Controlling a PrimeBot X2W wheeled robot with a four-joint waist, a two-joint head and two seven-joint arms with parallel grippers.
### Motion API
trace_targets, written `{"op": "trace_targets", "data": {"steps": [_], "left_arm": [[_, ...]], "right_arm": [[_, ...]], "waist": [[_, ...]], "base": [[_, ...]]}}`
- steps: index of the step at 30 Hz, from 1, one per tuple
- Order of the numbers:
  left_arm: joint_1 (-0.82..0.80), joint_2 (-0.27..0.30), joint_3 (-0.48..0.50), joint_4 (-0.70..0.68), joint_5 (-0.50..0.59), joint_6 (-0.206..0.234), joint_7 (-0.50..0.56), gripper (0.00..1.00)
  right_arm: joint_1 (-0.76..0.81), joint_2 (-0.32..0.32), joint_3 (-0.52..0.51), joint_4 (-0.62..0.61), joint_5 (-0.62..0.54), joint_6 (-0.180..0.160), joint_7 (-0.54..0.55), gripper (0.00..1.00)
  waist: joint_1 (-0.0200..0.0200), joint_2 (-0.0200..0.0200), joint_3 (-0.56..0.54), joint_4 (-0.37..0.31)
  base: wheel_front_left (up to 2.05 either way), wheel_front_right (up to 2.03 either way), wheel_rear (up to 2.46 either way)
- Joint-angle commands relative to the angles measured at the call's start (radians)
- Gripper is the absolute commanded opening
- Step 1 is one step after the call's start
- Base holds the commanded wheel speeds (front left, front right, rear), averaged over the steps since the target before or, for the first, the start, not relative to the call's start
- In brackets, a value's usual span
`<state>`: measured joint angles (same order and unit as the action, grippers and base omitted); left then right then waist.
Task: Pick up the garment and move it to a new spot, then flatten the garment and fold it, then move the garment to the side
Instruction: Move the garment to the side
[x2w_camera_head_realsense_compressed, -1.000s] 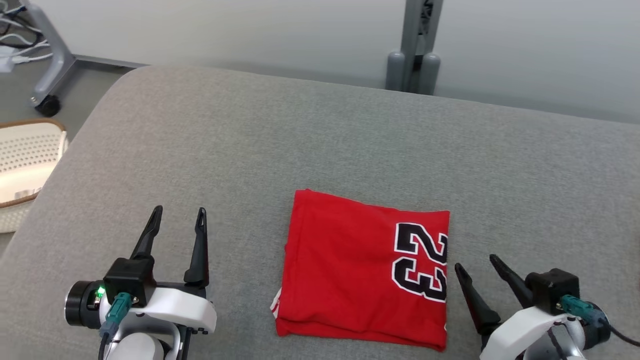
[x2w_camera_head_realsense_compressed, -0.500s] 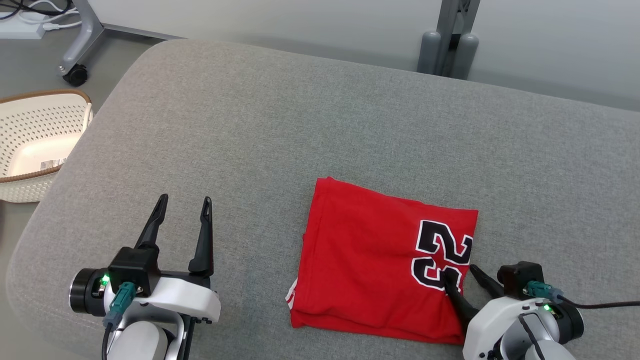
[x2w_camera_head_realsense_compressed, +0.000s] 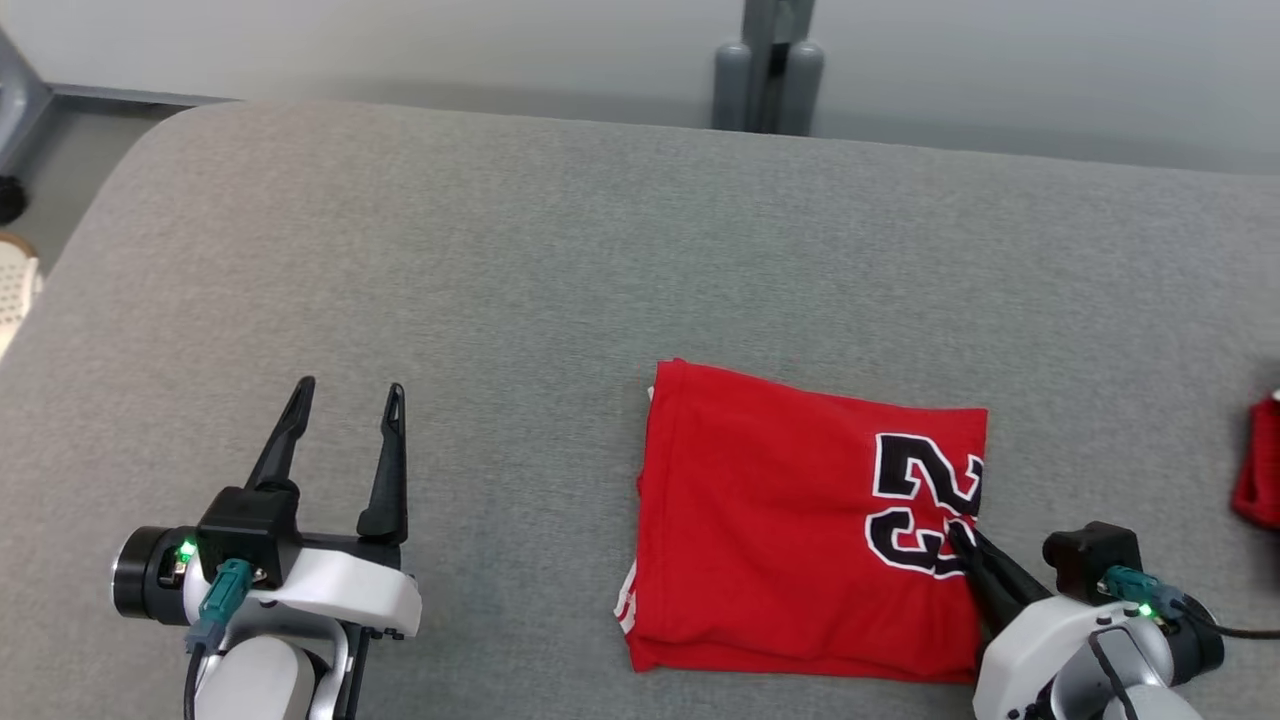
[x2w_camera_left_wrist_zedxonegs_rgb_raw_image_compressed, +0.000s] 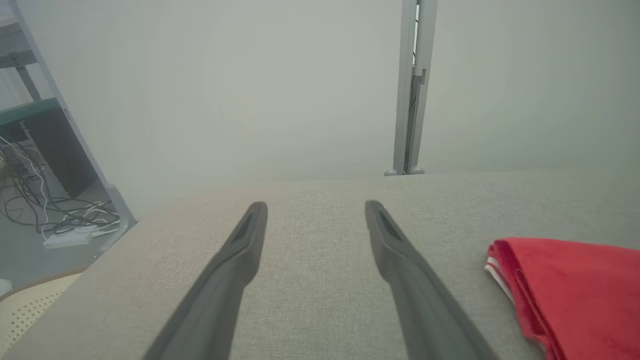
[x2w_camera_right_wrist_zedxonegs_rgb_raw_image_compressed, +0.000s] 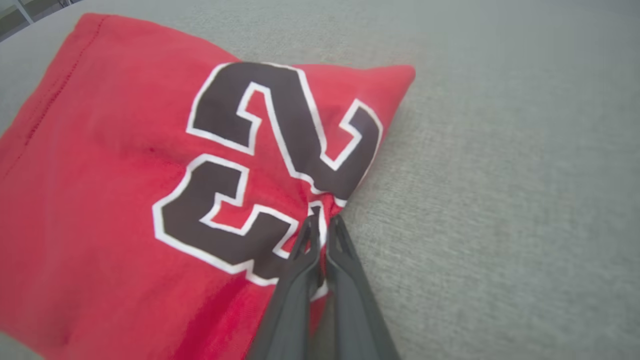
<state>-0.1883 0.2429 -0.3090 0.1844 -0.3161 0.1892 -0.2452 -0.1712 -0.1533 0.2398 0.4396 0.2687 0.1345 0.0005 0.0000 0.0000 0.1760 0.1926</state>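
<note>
Right fingers (x2w_camera_right_wrist_zedxonegs_rgb_raw_image_compressed: 292, 285) clench the right edge of the jersey (x2w_camera_head_realsense_compressed: 780, 530), which lies folded on the cushion (x2w_camera_head_realsense_compressed: 500, 250) stretching leftward from them, so I'd drag with this arm, left fingers (x2w_camera_head_realsense_compressed: 383, 470) spread, well apart.

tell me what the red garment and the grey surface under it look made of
The red garment: soft matte knit, probably cotton or polyester jersey; it puckers where the right claw pinches it. The grey surface: matte woven upholstery fabric, fine speckled weave shows; likely padded, given its rounded edge.
</note>
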Motion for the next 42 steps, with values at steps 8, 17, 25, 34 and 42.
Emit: {"op": "trace_targets", "data": {"steps": [8, 17, 25, 34, 42], "left_arm": [[-0.04, 0.044, 0.0, -0.075, 0.025, 0.009, 0.029, 1.0], [-0.08, 0.086, -0.017, -0.129, 0.056, 0.002, 0.077, 1.0], [-0.123, 0.09, -0.042, -0.13, 0.066, -0.012, 0.089, 1.0], [-0.153, 0.08, -0.054, -0.104, 0.061, -0.019, 0.073, 1.0], [-0.17, 0.082, -0.059, -0.096, 0.057, -0.02, 0.065, 1.0]], "right_arm": [[0.057, -0.086, -0.105, -0.206, -0.074, -0.004, 0.037, 0.0], [-0.074, -0.198, -0.18, -0.338, -0.111, -0.004, 0.084, 0.0], [-0.241, -0.254, -0.204, -0.299, -0.088, -0.004, 0.086, 0.0], [-0.268, -0.282, -0.303, -0.151, -0.135, -0.004, 0.057, 0.0], [-0.311, -0.241, -0.331, -0.005, -0.189, -0.004, -0.003, 1.0]], "waist": [[0.0, 0.0, 0.088, -0.277], [0.0, 0.0, 0.166, -0.424], [0.0, 0.0, 0.23, -0.444], [0.0, 0.0, 0.244, -0.425], [0.0, 0.0, 0.248, -0.422]], "base": [[0.0, 0.0, 0.0], [0.0, 0.0, 0.0], [0.0, 0.0, 0.0], [0.0, 0.0, 0.0], [0.0, 0.0, 0.0]]}}
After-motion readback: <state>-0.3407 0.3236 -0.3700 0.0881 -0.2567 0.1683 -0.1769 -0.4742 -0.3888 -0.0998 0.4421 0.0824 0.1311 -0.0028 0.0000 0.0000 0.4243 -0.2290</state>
